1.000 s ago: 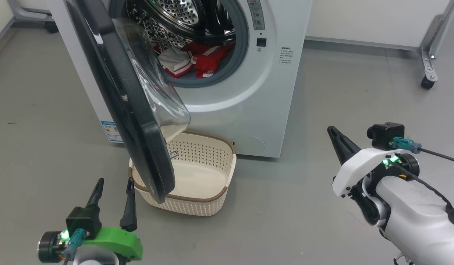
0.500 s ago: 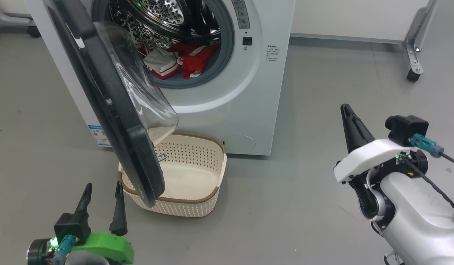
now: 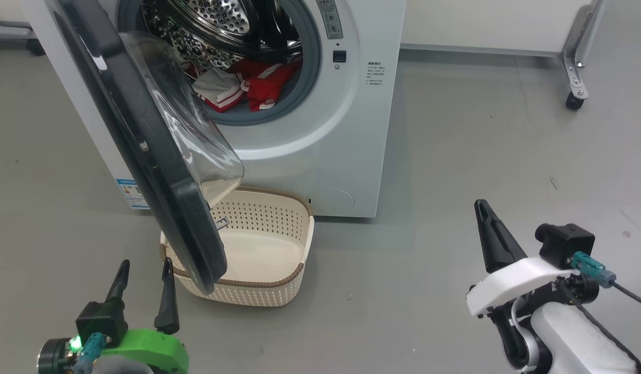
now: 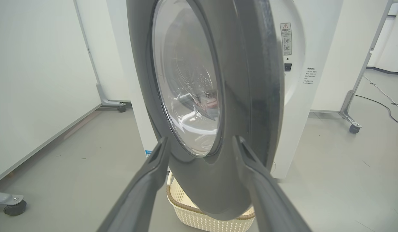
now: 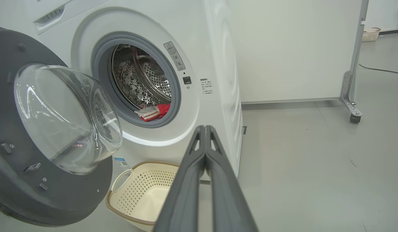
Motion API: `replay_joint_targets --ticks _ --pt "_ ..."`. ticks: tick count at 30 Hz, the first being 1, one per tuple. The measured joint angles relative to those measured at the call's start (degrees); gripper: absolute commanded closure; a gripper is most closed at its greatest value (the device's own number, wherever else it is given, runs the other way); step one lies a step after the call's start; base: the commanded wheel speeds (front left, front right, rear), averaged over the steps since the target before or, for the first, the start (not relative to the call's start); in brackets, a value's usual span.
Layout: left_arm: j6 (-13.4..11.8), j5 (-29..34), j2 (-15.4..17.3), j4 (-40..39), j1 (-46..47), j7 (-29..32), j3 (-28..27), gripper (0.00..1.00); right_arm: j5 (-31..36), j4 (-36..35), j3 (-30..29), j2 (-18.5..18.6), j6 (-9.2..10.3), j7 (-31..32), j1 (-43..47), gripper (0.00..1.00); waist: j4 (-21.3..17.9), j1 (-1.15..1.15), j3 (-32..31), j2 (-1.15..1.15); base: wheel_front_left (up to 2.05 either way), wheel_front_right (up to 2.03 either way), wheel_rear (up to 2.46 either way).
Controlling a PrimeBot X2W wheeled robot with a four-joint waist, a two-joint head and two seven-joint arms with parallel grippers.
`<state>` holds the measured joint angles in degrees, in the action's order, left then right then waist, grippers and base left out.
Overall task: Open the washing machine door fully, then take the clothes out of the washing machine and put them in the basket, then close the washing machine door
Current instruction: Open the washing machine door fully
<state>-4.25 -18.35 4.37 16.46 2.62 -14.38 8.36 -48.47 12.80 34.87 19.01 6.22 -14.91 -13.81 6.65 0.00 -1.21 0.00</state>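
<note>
Nearly edge-on, upright washing machine door

The washing machine door stands just ahead of the left gripper, over the basket. The clothes lie in the washing machine, ahead-left of the right gripper.

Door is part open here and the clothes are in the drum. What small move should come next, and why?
Probably the left gripper, open just short of the door, should nudge it wider: it stands part-open over the basket, crowding the drop from the clothes.
</note>
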Motion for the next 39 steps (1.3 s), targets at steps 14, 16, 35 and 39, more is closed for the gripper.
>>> replay_joint_targets --ticks 14,16,35,39 --pt "0.1 0.3 0.0 0.0 -0.4 0.0 -0.1 0.00 5.6 -1.8 -3.2 -2.0 0.53 0.0 8.0 0.00 -0.2 0.00 0.0 0.00 0.00 0.00 0.00" --pt "0.1 0.4 0.0 0.0 -0.4 0.0 -0.1 0.00 6.3 -2.3 -3.4 -2.6 0.55 0.0 8.6 0.00 -0.2 0.00 0.0 0.00 0.00 0.00 0.00" --pt "0.5 0.9 -0.1 0.6 -1.6 0.0 0.0 0.00 11.4 -5.5 -7.8 -4.7 0.57 0.0 12.6 0.00 -0.9 0.00 -0.5 0.00 0.00 0.00 0.00" --pt "0.5 1.0 -0.2 0.7 -1.7 0.0 0.0 0.00 12.4 -5.7 -8.0 -4.9 0.57 0.0 13.4 0.00 -1.0 0.00 -0.6 0.00 0.00 0.00 0.00"
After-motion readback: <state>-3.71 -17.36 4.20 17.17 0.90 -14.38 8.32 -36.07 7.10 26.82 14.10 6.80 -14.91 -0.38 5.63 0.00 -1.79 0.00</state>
